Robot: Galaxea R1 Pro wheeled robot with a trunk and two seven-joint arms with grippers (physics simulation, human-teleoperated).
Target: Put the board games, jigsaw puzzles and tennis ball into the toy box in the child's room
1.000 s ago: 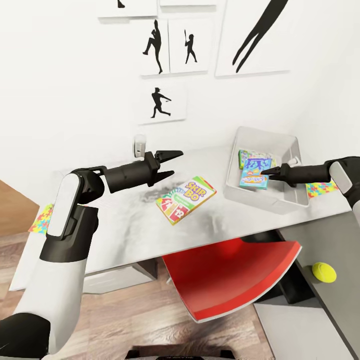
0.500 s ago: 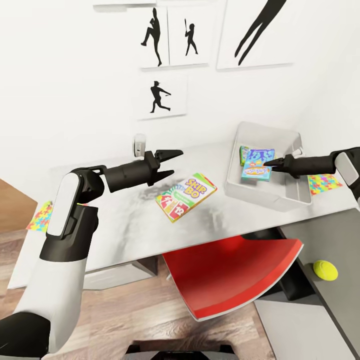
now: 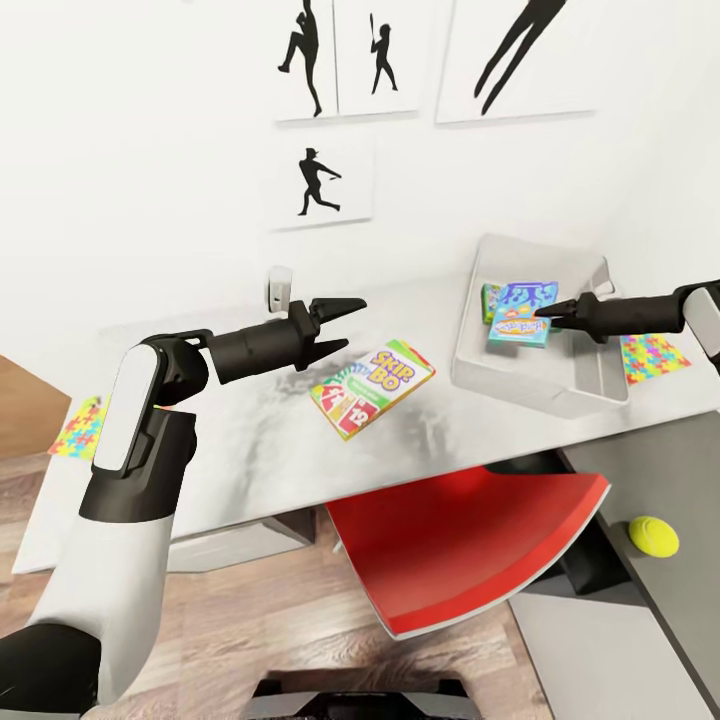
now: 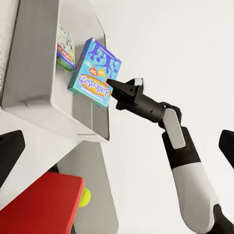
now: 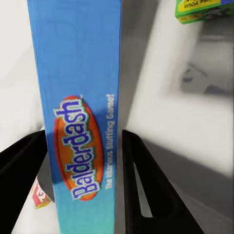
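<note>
My right gripper is shut on the blue Balderdash board game, held tilted over the open grey toy box at the table's right. The left wrist view shows that game above the toy box's wall. A green-edged board game lies inside. The Skip-Bo game lies flat mid-table. My left gripper hovers open just left of it. One jigsaw puzzle lies right of the box, another at the far left. The tennis ball rests on a lower grey surface.
A red chair is tucked under the table's front edge. A small white device stands at the back of the table by the wall. Silhouette pictures hang above.
The head camera has tilted, shifting the whole view. My right gripper has carried the Balderdash game a little higher and deeper over the toy box. The left arm has held still.
</note>
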